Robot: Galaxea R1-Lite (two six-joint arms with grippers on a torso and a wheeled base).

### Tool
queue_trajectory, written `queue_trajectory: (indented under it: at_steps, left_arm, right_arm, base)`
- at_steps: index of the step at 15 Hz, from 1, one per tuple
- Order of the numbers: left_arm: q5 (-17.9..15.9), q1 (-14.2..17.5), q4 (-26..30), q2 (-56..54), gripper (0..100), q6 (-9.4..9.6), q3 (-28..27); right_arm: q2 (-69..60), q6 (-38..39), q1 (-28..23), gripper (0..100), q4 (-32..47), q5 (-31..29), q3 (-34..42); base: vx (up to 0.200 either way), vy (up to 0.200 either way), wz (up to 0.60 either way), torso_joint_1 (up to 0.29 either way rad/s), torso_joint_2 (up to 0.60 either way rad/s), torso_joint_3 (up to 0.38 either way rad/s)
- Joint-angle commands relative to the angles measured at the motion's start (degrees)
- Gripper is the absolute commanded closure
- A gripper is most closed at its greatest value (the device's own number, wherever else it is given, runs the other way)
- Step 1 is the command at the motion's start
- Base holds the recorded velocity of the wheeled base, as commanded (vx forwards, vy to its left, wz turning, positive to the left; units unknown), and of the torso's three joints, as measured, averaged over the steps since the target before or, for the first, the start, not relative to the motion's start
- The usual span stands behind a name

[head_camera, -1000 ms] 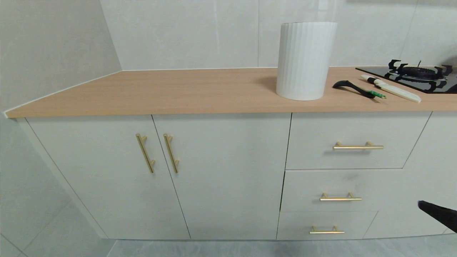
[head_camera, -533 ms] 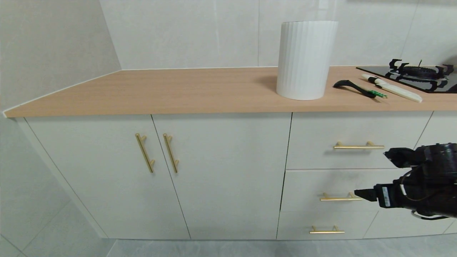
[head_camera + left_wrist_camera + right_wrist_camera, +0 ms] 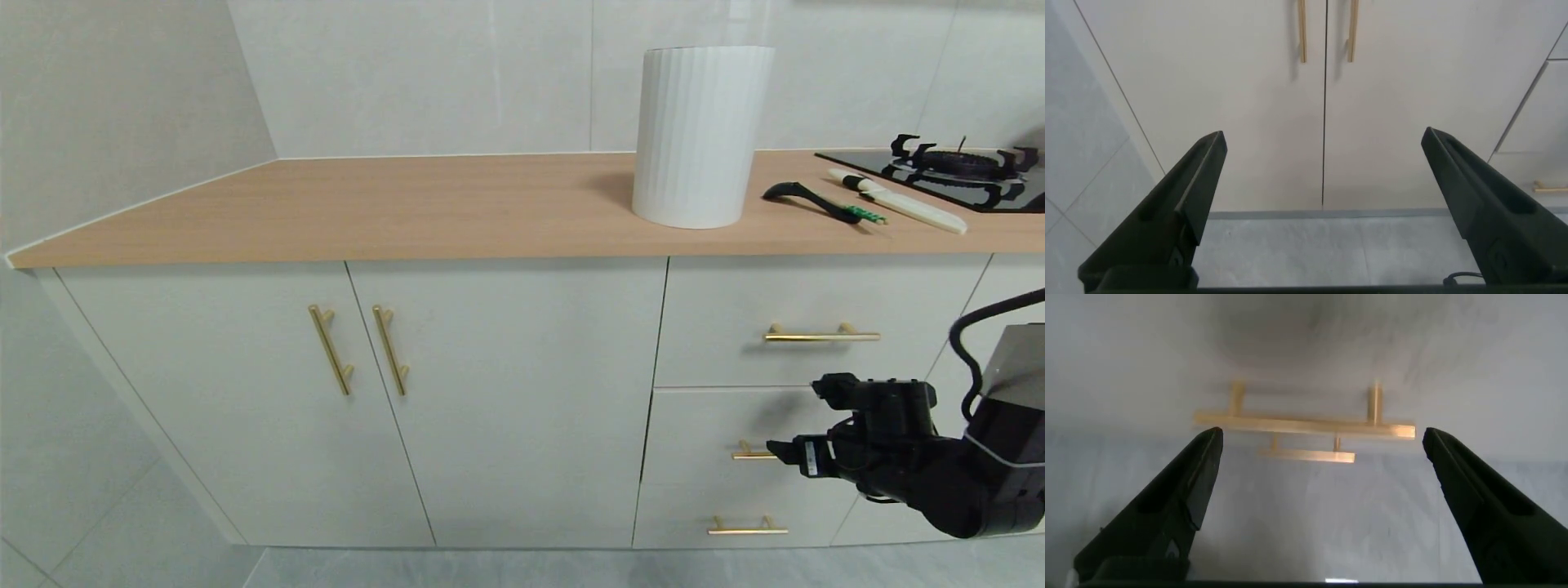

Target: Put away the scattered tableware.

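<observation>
On the wooden countertop [image 3: 408, 204] lie a black-handled utensil with a green tip [image 3: 808, 202] and a white knife [image 3: 898, 204], both right of a tall white ribbed container [image 3: 700, 135]. My right gripper [image 3: 804, 418] is open and hangs low in front of the middle drawer, close to its gold handle [image 3: 751, 452]. In the right wrist view the right gripper [image 3: 1321, 441] has that handle [image 3: 1303, 425] between its spread fingers, without touching it. My left gripper [image 3: 1323, 137] is open and empty, facing the two cabinet doors.
A black gas hob [image 3: 955, 171] sits at the counter's far right. Below the counter are two doors with vertical gold handles [image 3: 331, 349] and three stacked drawers; the top drawer handle [image 3: 820, 335] and bottom drawer handle [image 3: 747, 529] are visible. Grey tiled floor lies below.
My right arm has come down and moved left, closer to the middle drawer's handle. The things on the counter have not moved.
</observation>
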Motion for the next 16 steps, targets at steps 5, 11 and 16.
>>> queue_trajectory:
  at_steps: [5,11,16]
  left_arm:
    - [0.0,0.0,0.0,0.1,0,0.00,0.0]
    - [-0.1,0.0,0.0,0.0,0,0.00,0.0]
    - [0.0,0.0,0.1,0.0,0,0.00,0.0]
  right_arm:
    - [8.5,-0.1,-1.9,0,-1.9,-0.3,-4.8]
    - [8.6,0.0,-1.9,0,-6.6,-1.6,-5.1]
    - [9.8,-0.1,-1.8,0,-6.6,-1.8,-5.0]
  base:
    - [0.000,0.000,0.00,0.000,0.00,0.000]
    - [0.000,0.000,0.00,0.000,0.00,0.000]
    - [0.000,0.000,0.00,0.000,0.00,0.000]
